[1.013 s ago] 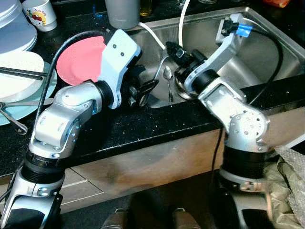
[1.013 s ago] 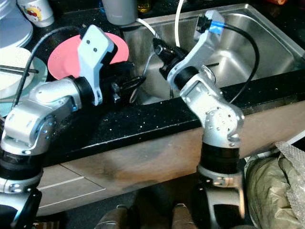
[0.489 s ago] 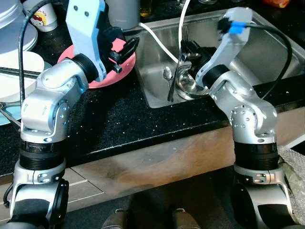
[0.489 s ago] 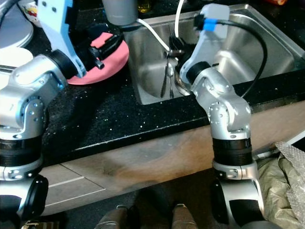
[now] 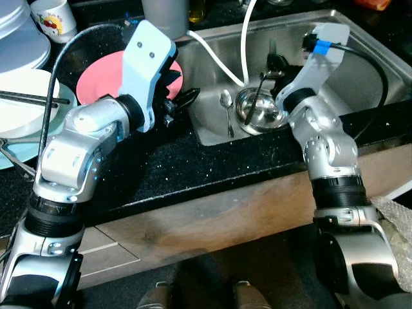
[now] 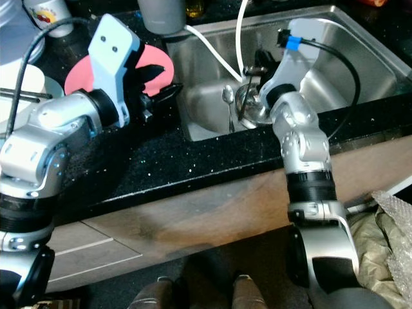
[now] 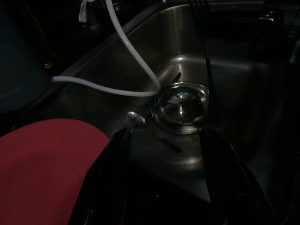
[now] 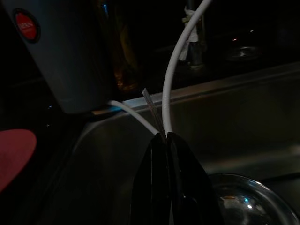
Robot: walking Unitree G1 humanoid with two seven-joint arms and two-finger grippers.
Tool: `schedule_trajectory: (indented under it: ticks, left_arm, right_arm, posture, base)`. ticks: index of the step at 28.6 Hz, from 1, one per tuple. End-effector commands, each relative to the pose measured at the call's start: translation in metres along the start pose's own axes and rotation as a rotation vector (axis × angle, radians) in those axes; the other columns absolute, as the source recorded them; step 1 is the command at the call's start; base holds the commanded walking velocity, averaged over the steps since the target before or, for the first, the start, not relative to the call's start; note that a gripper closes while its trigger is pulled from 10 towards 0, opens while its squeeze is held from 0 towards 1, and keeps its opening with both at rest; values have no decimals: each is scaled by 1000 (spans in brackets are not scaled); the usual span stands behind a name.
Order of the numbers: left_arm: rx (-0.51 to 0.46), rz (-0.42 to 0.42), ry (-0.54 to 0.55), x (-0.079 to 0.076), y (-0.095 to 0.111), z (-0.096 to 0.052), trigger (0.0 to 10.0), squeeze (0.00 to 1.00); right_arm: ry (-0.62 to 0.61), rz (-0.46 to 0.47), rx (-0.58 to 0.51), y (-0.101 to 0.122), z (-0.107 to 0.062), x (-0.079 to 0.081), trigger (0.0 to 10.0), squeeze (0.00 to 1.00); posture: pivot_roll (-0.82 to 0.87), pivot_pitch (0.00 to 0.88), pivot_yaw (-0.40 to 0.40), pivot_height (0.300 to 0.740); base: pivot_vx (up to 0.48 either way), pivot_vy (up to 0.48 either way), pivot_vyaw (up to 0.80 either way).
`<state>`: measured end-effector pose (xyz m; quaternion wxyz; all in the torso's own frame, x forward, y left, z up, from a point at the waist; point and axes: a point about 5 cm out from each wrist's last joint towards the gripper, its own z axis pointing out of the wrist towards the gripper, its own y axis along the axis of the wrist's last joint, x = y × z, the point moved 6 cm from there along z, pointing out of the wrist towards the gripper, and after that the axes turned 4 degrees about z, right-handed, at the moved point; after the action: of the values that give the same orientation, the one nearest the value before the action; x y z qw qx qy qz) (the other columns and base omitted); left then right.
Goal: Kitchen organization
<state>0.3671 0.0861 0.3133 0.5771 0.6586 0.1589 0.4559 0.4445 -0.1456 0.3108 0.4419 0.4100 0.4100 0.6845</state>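
The stainless steel sink [image 5: 360,58] holds a round metal bowl [image 5: 257,111] and a metal spoon [image 5: 226,109] to its left. The right gripper [image 8: 162,138], above the bowl, pinches a thin metal fork [image 5: 253,103]; the left gripper [image 7: 164,140] is spread beside a round pink plate [image 5: 106,76].

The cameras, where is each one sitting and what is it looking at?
Left and right eye views: on the head, looking down at the sink and black counter; both silver arms show.
Left wrist view: on the left arm, looking past the open left gripper at the steel bowl.
Right wrist view: on the right arm, along the shut right gripper gripping a fork.
All share the white hose.
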Motion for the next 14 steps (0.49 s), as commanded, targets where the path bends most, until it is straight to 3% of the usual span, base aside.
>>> schedule_trajectory:
  ticks: [1,2,3,5,6,7,8,14]
  left_arm:
    - [60,1,-14,-3,-15,-1,10000,0]
    - [98,2,-20,-5,-24,-1,10000,0]
    - [98,2,-20,-5,-24,-1,10000,0]
    - [167,21,-38,-9,-39,-2,10000,0]
    - [167,21,-38,-9,-39,-2,10000,0]
    - [174,21,-50,-12,-41,-1,10000,0]
    - [171,18,-64,-16,-40,-1,10000,0]
    - [145,19,-153,-33,-34,-2,10000,0]
  right_arm:
    - [7,6,-2,-2,2,0,0,0]
    - [29,18,18,-9,3,4,1020,0]
    - [29,18,18,-9,3,4,1020,0]
    - [87,41,94,-28,6,16,3608,0]
    - [87,41,94,-28,6,16,3608,0]
    - [124,41,140,-39,6,23,8392,0]
    - [154,40,176,-46,5,30,10000,0]
    - [235,47,226,-58,6,45,10000,0]
  posture:
    - [44,217,42,740]
    - [43,216,42,740]
    - [43,216,42,740]
    - [42,215,42,740]
    - [42,215,42,740]
    - [43,215,41,740]
    - [43,215,41,740]
    - [42,213,38,740]
  base:
    - [0,0,0]
    - [0,0,0]
    - [0,0,0]
    - [0,0,0]
    - [0,0,0]
    - [0,0,0]
    - [0,0,0]
    - [0,0,0]
